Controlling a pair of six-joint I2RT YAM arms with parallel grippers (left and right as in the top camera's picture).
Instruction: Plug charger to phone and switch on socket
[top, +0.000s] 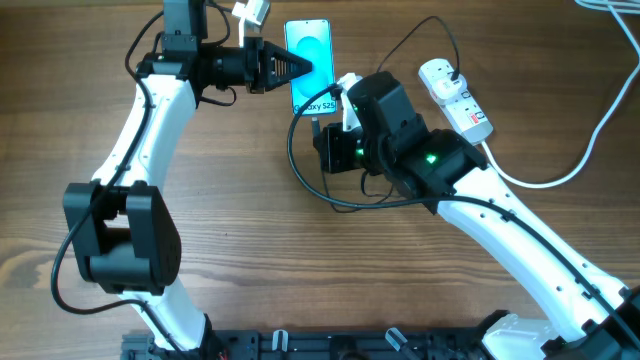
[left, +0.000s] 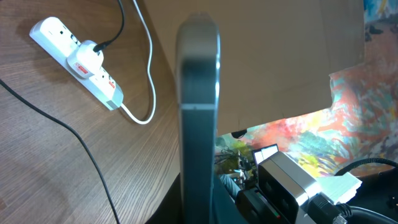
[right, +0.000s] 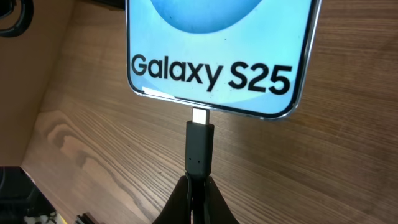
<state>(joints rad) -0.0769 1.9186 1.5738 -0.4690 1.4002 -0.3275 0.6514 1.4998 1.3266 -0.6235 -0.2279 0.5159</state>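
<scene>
The phone (top: 310, 48) is held up in the air with a teal screen that reads "Galaxy S25" (right: 217, 50). My left gripper (top: 296, 68) is shut on its left long edge. In the left wrist view the phone (left: 199, 93) stands edge-on between the fingers (left: 205, 211). My right gripper (right: 199, 186) is shut on the charger's black plug (right: 200, 146). The plug's metal tip meets the port on the phone's short edge, with a little metal showing. The charger's thin black cable (top: 300, 170) loops under the right arm (top: 318, 125). The socket (top: 455, 97) lies at the back right with a white plug in it.
The socket's thick white cord (top: 590, 130) curves off to the right edge. The socket (left: 68, 46) and the cord (left: 146, 74) also show in the left wrist view, beside a brown board (left: 280, 56). A small white block (top: 250, 12) sits on my left gripper.
</scene>
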